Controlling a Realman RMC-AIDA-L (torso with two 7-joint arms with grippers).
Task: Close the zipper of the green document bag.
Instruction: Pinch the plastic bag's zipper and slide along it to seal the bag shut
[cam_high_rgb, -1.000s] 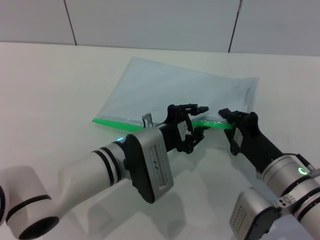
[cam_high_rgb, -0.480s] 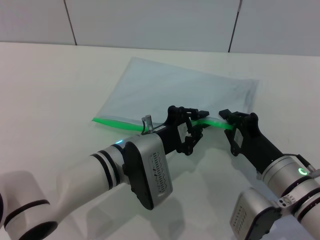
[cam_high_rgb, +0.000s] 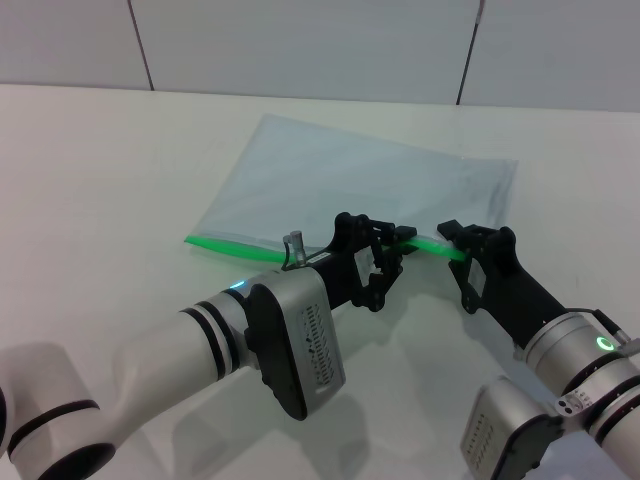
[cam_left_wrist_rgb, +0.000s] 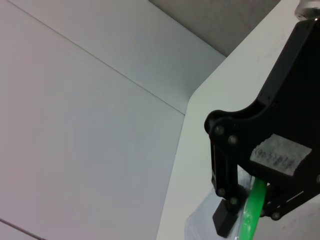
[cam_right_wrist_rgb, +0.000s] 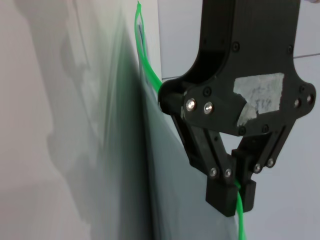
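Observation:
The green document bag (cam_high_rgb: 360, 180) lies on the white table, with its zipper (cam_high_rgb: 240, 246) running along the raised near long edge. My left gripper (cam_high_rgb: 398, 250) sits over the zipper's right part, its fingers on either side of the strip and closed on it. In the left wrist view the zipper (cam_left_wrist_rgb: 252, 210) passes between the left gripper's (cam_left_wrist_rgb: 248, 222) fingers. My right gripper (cam_high_rgb: 455, 238) pinches the zipper's right end. In the right wrist view the right gripper (cam_right_wrist_rgb: 237, 197) is shut on the green strip (cam_right_wrist_rgb: 239, 220). The slider tab is hidden.
The white table (cam_high_rgb: 100, 170) stretches wide to the left and in front of the bag. A grey panelled wall (cam_high_rgb: 300, 40) stands behind the table's far edge. Both forearms fill the near foreground.
My left gripper has slid slightly left along the zipper, and its fingers have drawn closer together. The right gripper and the bag have stayed put.

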